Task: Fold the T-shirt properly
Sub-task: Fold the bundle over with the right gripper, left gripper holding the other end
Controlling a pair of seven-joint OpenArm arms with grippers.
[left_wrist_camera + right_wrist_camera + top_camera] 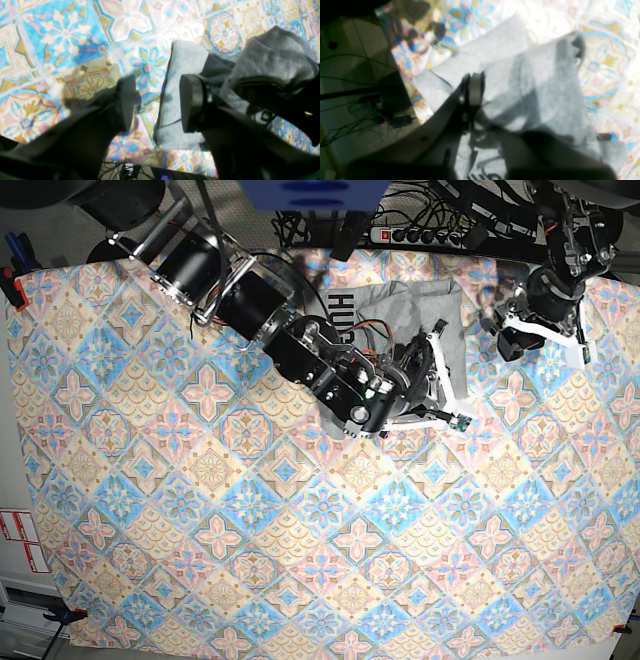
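The counter [150, 510] is covered by a tile-patterned tablecloth [300, 560], and the T-shirt [440, 315] is seen at its far edge, right of centre in the base view, partly folded into a narrow grey bundle with black lettering visible on one side. All places below are given relative to the T-shirt. The right arm [250, 305] is stretched across the near-left part of the garment, and a raised flap of grey cloth is seen draped over the right gripper [473, 90]; in the right wrist view its jaws stand nearly together on a fold of the fabric, so the cloth is judged to be pinched, though the grip may be loosening. The step in hand is judged to be a fold-over, with the lifted layer being carried across the part lying flat. The next move calls for the flap to be laid down squarely, edges aligned, before release. The left gripper [155, 102] is held just beside the T-shirt, off its right edge in the base view; its jaws are seen well apart, nothing is held between them, and only tablecloth and the garment's edge lie beneath.
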